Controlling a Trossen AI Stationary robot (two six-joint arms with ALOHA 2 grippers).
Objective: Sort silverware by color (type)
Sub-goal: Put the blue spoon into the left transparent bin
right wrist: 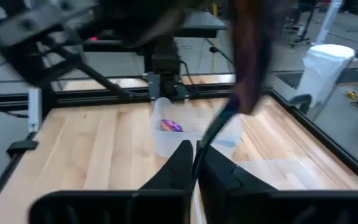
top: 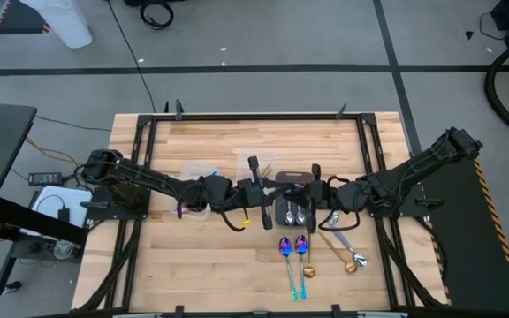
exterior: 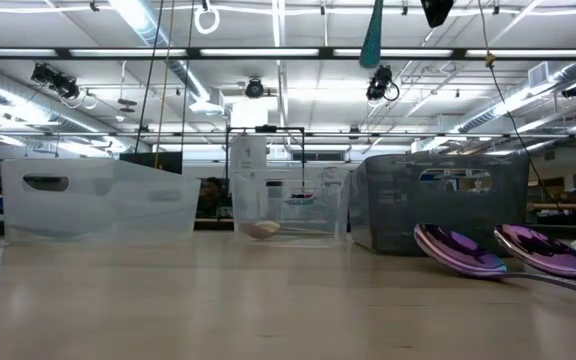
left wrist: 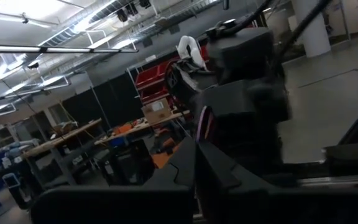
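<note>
Over the table's middle my left gripper (top: pixel 277 189) and right gripper (top: pixel 303 189) meet tip to tip, both shut on one purple spoon with a teal handle (right wrist: pixel 229 106). They hang above the dark grey tray (top: pixel 292 228), which holds silver spoons (top: pixel 294 214). Two more purple spoons (top: pixel 292 249) and gold spoons (top: pixel 352 261) lie flat on the wood nearer the front edge. A clear tub (right wrist: pixel 185 134) under the left arm holds a purple spoon (right wrist: pixel 170 126). My left gripper (left wrist: pixel 196 144) pinches a purplish stretch of the spoon (left wrist: pixel 202 127), seen edge-on, between its two fingers. The spoon sticks out past the fingers toward the right gripper and is clear of the table. My right gripper (right wrist: pixel 196 148) pinches the spoon's teal handle (right wrist: pixel 209 137) between its two fingers. The fingers come roughly level from the table's right. The spoon slants away from them to its purple bowl (right wrist: pixel 250 62), clear of the table.
A second clear tub (top: pixel 254 163) stands toward the far edge; a spoon bowl (exterior: pixel 260 228) shows in the middle tub of the low view. A black frame (top: pixel 148 159) borders the wooden top. Bare wood lies at the front left (top: pixel 201 265).
</note>
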